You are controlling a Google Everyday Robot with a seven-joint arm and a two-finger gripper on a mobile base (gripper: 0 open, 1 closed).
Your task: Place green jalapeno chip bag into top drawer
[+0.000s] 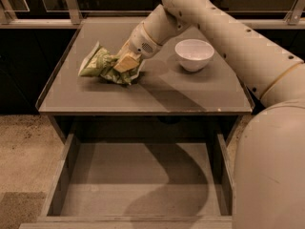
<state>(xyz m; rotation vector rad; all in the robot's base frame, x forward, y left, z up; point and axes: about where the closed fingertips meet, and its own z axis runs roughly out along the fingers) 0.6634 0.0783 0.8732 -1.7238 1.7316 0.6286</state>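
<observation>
My arm (228, 37) takes up most of the right side, reaching from my body at the front right corner of the counter (181, 92), over its back edge and down toward the left. Below the counter's front edge the drawer (109, 175) is pulled out wide, its flat grey bottom showing nothing but my arm's shadow. The chip bag (97, 63) is not in it. The bag lies crumpled on the counter, in the left half, nearer the left edge than the right and about midway between the front and back edges. The white bowl (194, 54) sits upright in the right half, toward the back edge, apart from the bag and out of my way. My claw (125, 63) is down at the bag's right end, pressed into the foil. I cannot tell whether it has closed on the bag or only touches it, because the crumpled foil hides that. As I judge it, the job is barely begun. The drawer is ready and I have reached the bag, but I have yet to lift it, carry it past the front edge, lower it into the drawer and let go.
</observation>
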